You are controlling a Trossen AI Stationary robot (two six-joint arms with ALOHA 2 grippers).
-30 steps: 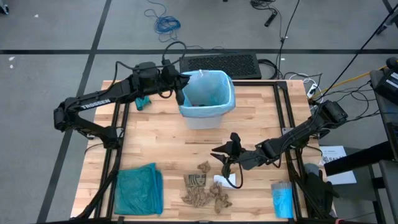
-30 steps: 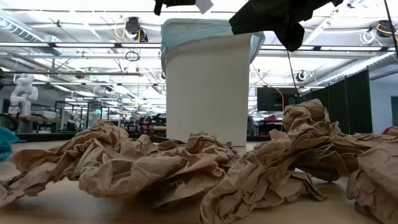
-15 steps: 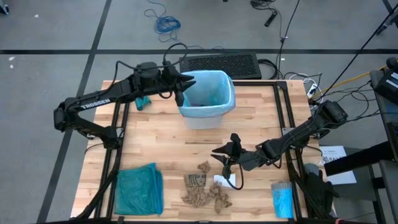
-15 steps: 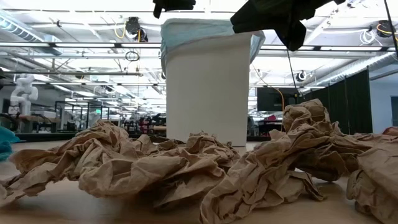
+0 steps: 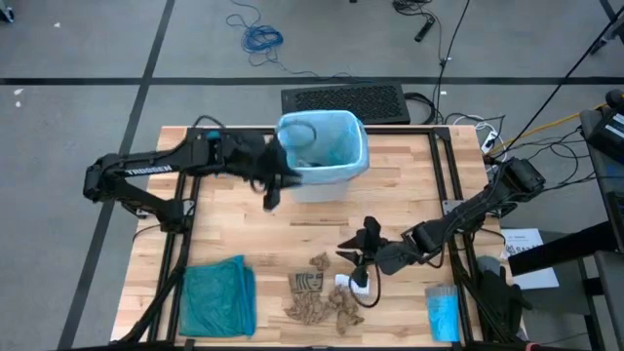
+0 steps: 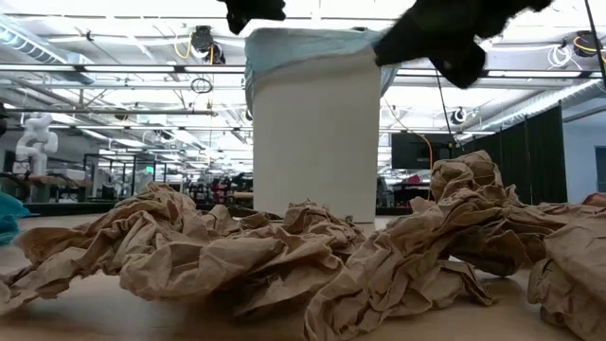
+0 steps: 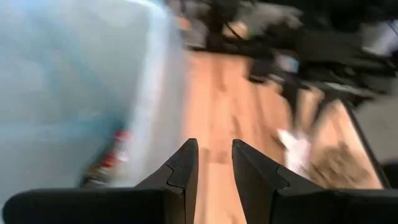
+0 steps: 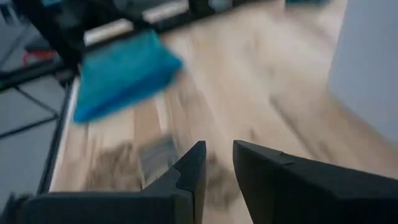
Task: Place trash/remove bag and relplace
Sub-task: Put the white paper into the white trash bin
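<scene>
The white bin [image 5: 322,175], lined with the pale blue bag [image 5: 336,146], stands at the table's far middle. A blurred red thing [image 7: 117,144] shows low inside it. My left gripper [image 5: 272,197] hangs by the bin's near-left side, above the table, open with nothing between its fingers [image 7: 214,149]. The trash, a heap of brown crumpled paper scraps [image 5: 322,300] with a whitish piece [image 5: 344,283] beside it, lies on the table near the front edge. My right gripper [image 5: 349,258] hovers just above and behind that heap, open and holding nothing [image 8: 219,155].
A darker teal bag [image 5: 216,297] lies folded at the near left. A small blue packet [image 5: 442,314] lies at the near right. A keyboard [image 5: 343,100] sits beyond the far edge. Bare wood lies between the bin and the heap.
My left gripper held a whitish scrap over the bin's rim and let it go. It then swung off the rim toward the near edge, sinking and tipping downward to the bin's near-left side. My right gripper has tipped a little toward the heap.
</scene>
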